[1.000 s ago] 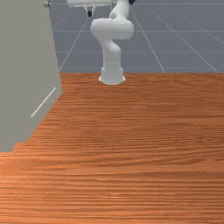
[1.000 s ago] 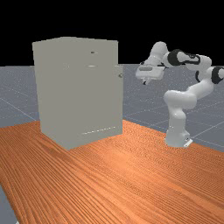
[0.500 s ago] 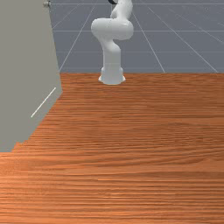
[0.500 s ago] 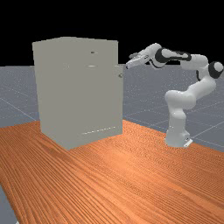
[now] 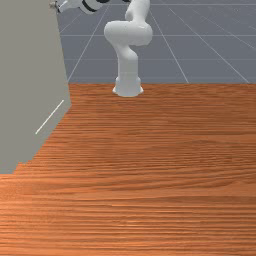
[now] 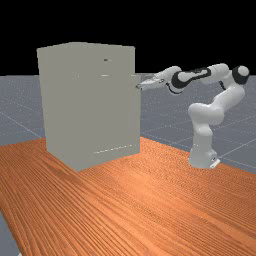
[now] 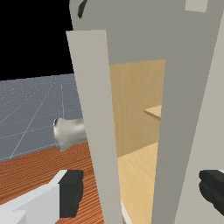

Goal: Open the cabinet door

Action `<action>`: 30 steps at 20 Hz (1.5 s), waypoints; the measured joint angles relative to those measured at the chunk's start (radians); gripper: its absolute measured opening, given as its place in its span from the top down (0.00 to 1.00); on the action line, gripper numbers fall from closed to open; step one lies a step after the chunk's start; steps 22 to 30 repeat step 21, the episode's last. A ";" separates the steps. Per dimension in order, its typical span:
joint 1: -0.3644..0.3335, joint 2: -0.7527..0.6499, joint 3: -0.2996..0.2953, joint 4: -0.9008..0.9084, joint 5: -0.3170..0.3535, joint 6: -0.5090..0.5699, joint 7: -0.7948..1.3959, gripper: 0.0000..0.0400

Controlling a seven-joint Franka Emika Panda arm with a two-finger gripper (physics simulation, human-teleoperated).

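Observation:
My gripper (image 5: 60, 7) is beside the round knob (image 5: 53, 5) at the front view's top left. The far view has the gripper (image 6: 140, 86) at the cabinet's (image 6: 90, 110) right edge, level with the knob. In the wrist view the gripper (image 7: 142, 190) has its fingers wide apart. Ahead of them the door (image 7: 97, 105) stands ajar, its edge in line with the space between them. The metal knob (image 7: 70, 132) juts from the door's outer face, ahead of one finger (image 7: 71, 192). Whether the fingers touch the door cannot be told.
Through the gap, the pale wood interior (image 7: 135, 100) and a shelf (image 7: 153, 112) are visible. Across the gap stands a grey cabinet wall (image 7: 183, 109). The cabinet rests on the wooden table (image 6: 150, 200), with the arm's base (image 6: 202, 155) to the far view's right.
My hand has turned and travelled toward the far view's left, then dipped to knob height. It has come back into the front view at the top left. The cabinet looks unmoved.

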 joint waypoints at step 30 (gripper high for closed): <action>0.012 0.068 0.719 -0.118 0.077 0.081 0.487 0.00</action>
